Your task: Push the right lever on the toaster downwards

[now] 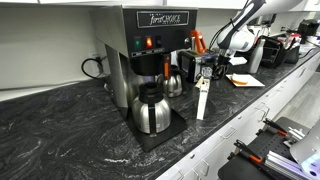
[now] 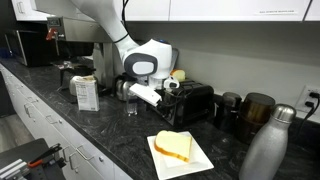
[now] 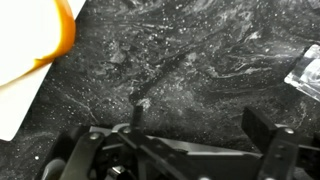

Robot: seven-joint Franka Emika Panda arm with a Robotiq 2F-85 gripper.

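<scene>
Dark marbled counter (image 1: 80, 130). The toaster (image 2: 192, 103), a small box in silver and black, stands at the back of the counter, between a drinking glass (image 2: 133, 104) and some dark canisters (image 2: 255, 110). In an exterior view the toaster (image 1: 188, 66) is just past the coffee brewer (image 1: 140, 50).

The white arm (image 2: 145, 62) reaches down to the toaster's end. The gripper (image 2: 158, 98) is just beside the toaster; contact cannot be told. In the wrist view the gripper (image 3: 178, 150) has its jaws spread wide with nothing between them, only bare counter (image 3: 190, 70) underneath. No lever is clear at this size.

Writing:
- The brewer's front panel reads "First Choice", white on black, with a green and an orange light below it.
- A white carton (image 2: 87, 92) has print on its face that is too small to read.
- The same carton (image 1: 203, 98) stands upright near the gripper (image 1: 208, 68), and no text is legible there.
- A small line of print on the upper cabinet is unreadable.

Other things:
- A steel carafe (image 1: 150, 110) with a black handle sits on the brewer's base.
- A white square plate (image 2: 203, 163) with toast (image 2: 175, 147) on it lies in front of the toaster, apart from it.
- The plate corner (image 3: 18, 95) and a browned toast edge (image 3: 62, 30) show at the top left of the wrist view.
- A steel bottle (image 2: 268, 145) stands near the camera.
</scene>
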